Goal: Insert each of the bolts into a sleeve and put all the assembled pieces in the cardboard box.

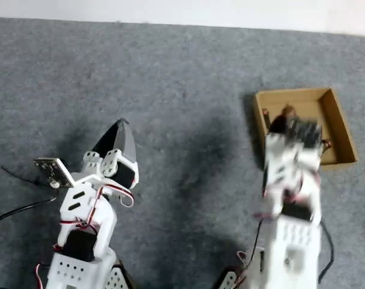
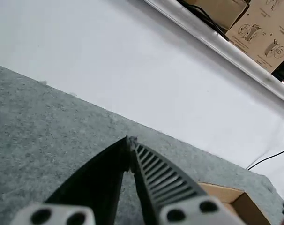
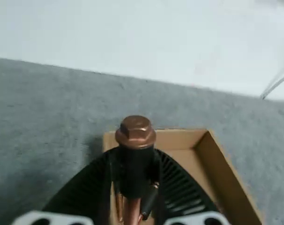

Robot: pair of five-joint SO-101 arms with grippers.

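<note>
Bolt (image 3: pixel 136 132) sits in a sleeve (image 3: pixel 135 173), head uppermost. The pair is held upright between the fingers of the right gripper (image 3: pixel 135 159), which are closed on the sleeve. The high view places this gripper over the box (image 1: pixel 344 126) at the right of the counter (image 1: pixel 188 90).

Left gripper (image 1: pixel 122 125): at the near left, well apart from the box, fingers closed on nothing.

Step in hand, as judged: depositing the assembled piece in the box.
- Lower it within the walls before opening the fingers, so that it cannot bounce out.
- Keep the head up until release. The bolt probably fits loosely and could slide out if tipped.
- Open over bare floor inside the box and avoid touching the walls.

Materials and shapes:
- Bolt: copper-coloured metal, smooth and glossy, with a hexagonal head on a round flange. Its shank protrudes below the sleeve.
- Sleeve: matt black, cylindrical, narrower than the flange.
- Box: thin brown cardboard, shallow and open-topped, probably light and easily pushed.
- Counter: grey fibrous covering, likely high in friction.
- Fingers: black, ribbed, tapering to a point.
</note>
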